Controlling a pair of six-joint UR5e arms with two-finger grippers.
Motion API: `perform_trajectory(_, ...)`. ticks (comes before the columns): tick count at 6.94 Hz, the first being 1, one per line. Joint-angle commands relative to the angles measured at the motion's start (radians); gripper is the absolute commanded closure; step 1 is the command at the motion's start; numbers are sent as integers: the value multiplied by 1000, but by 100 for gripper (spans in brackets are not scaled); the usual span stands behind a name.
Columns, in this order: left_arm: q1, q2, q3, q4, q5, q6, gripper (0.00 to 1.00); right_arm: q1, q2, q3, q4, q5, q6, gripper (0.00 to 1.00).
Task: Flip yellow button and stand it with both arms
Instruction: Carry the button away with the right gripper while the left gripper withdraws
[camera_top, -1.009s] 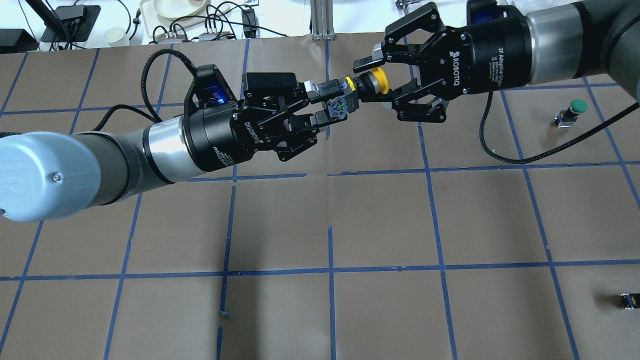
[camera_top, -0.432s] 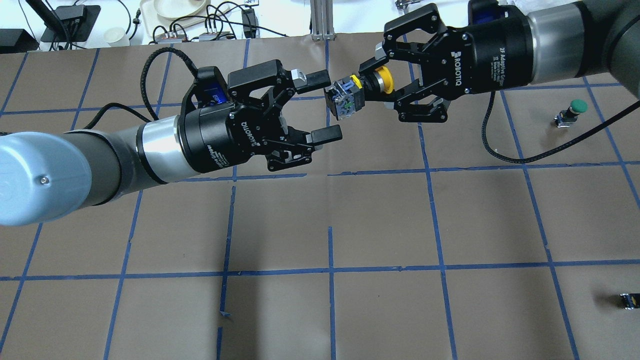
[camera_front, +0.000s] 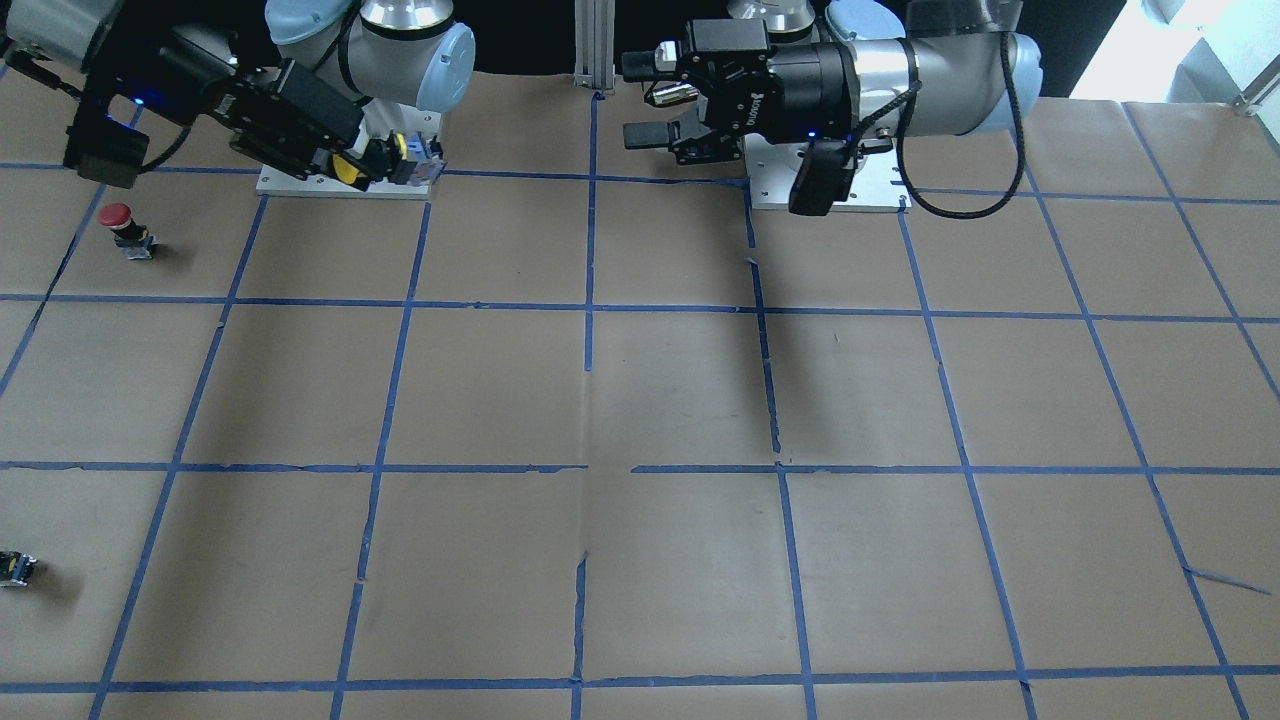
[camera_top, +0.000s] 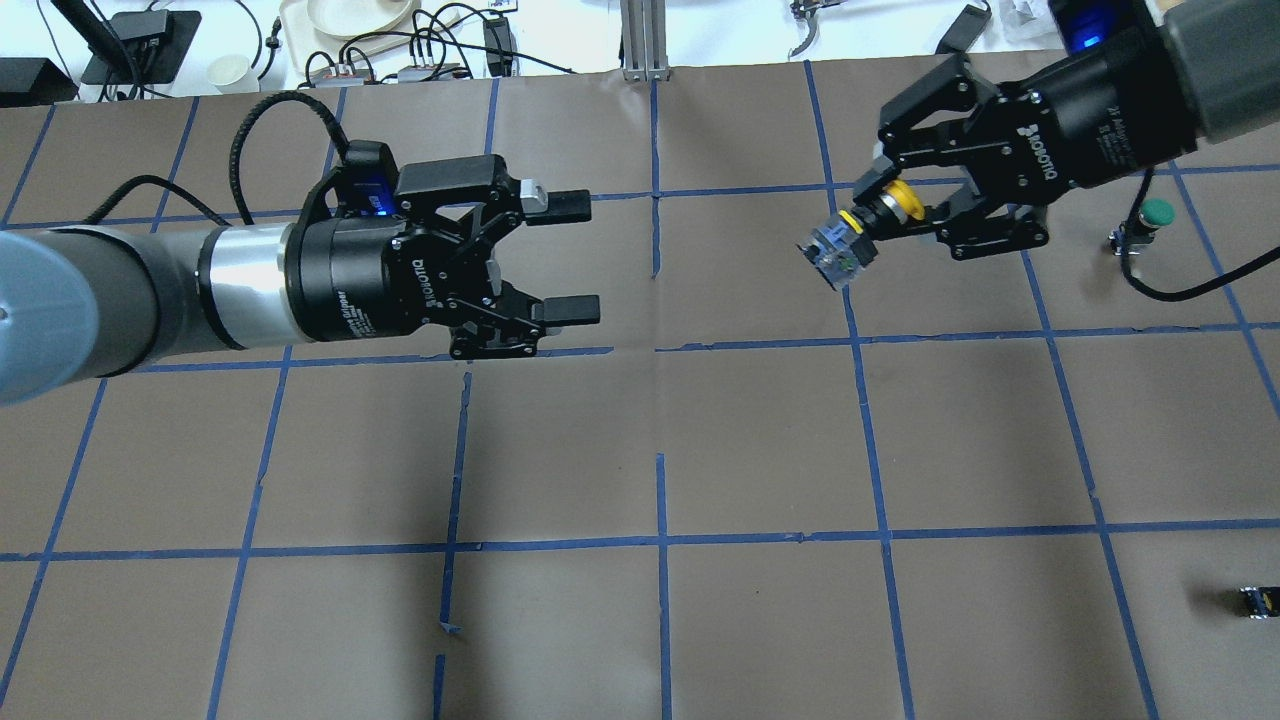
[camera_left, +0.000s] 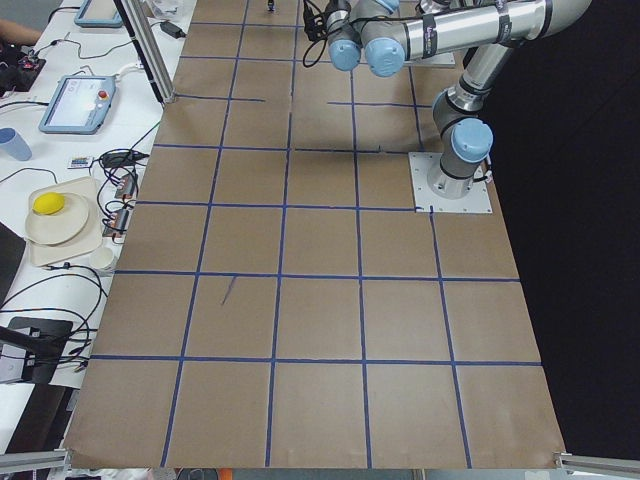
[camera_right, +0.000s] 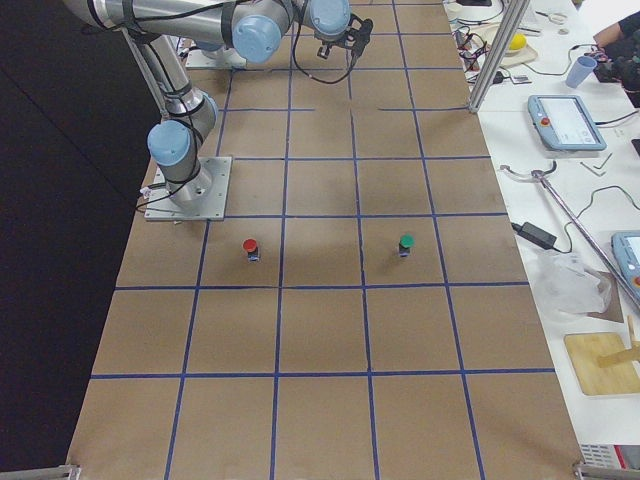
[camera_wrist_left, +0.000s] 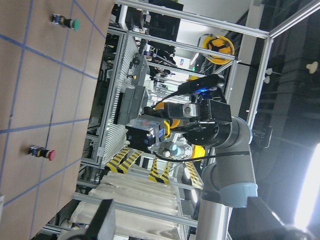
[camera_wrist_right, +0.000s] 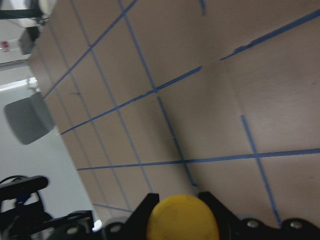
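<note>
My right gripper (camera_top: 887, 212) is shut on the yellow button (camera_top: 900, 197) at its cap and neck. It holds the button in the air over the far right of the table. The grey-and-black body (camera_top: 838, 252) sticks out beyond the fingertips, tilted down to the left. The front view shows the same hold (camera_front: 352, 168), and the right wrist view shows the yellow cap (camera_wrist_right: 182, 220) between the fingers. My left gripper (camera_top: 592, 257) is open and empty, well to the left of the button. It also shows open in the front view (camera_front: 628, 100).
A green-capped button (camera_top: 1152, 214) stands just right of my right gripper. A red-capped button (camera_front: 118, 222) stands far from it. Its small dark body shows at the near right edge. Cables and a tray (camera_top: 350, 20) lie beyond the table's far edge.
My left gripper let go of the button's body, opened and drew back to the left. My right gripper closed on the cap end and carried the button to the right.
</note>
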Motion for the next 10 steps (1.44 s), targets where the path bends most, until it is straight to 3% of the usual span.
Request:
perform_trajectory(1,99,-13,81,18,284,-89,8,-26,3,17,-16,-416,50,85)
perform_trajectory(2,109,-16,142,63,443,-130,8,-40,3,47,-80,-627,44,91)
perform_trajectory(3,126,-19,213,104,601,-206,8,-92,3,86,-111,-723,34,89)
perform_trajectory(4,128,-33,241,174,727,-245,8,-195,0,103,-190,-744,41,89)
perform_trajectory(5,126,-56,236,272,838,-259,8,-306,15,136,-315,-832,43,90)
perform_trajectory(6,122,-71,238,402,983,-269,8,-351,50,209,-552,-852,29,90)
perform_trajectory(7,102,-63,239,499,1079,-282,8,-359,64,274,-709,-846,-30,91)
perform_trajectory(9,23,-66,253,659,1211,-426,8,-379,148,381,-981,-824,-64,90)
perform_trajectory(10,-51,-80,252,748,1288,-452,8,-391,173,423,-1057,-823,-106,90)
